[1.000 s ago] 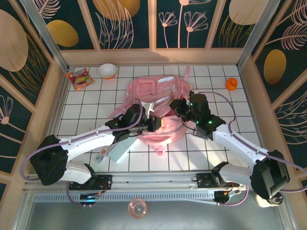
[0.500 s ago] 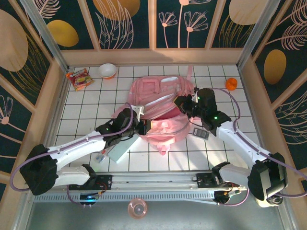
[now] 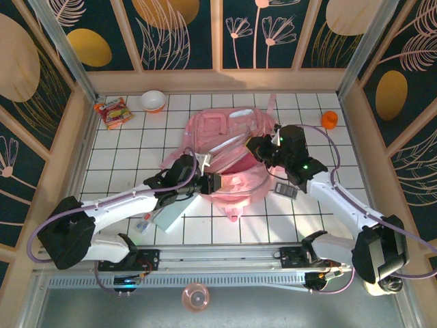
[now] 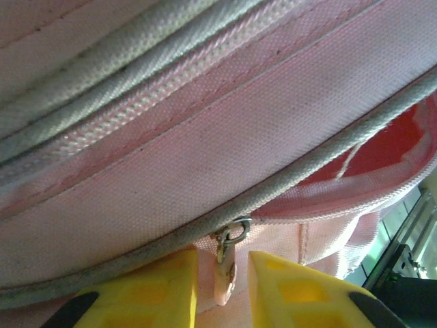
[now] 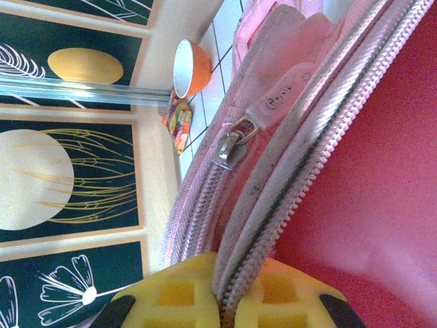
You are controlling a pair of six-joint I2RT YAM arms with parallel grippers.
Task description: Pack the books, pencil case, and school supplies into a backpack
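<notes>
So, quick update: a second ago my left gripper was clamped tight on the zipper pull of the pink backpack, and now it has let go. In the left wrist view the yellow fingers stand apart, with the little pull tab dangling loose between them and a sliver of gap on each side. Meanwhile the right gripper is clenched on the zippered rim of the main pocket and is holding it nearly still, and the red lining shows just past the right fingers. My read is that the unzipping isn't done yet, the bag is being held open, and the left arm isn't free to go fetch stuff. Nothing's far: the mint-green pencil case lies on the near side of the left gripper, half under that forearm, with the small clear packet just beside its near end. The dark grey calculator sits on the table right by the right wrist, a spot that arm was partly covering a second ago. Hard parts: I can't see down into the pocket, so no idea what's already in there. The arm also cuts off part of the pencil case, and from above the left fingertips blur into pink fabric, so I can't tell if they're brushing the bag.
</notes>
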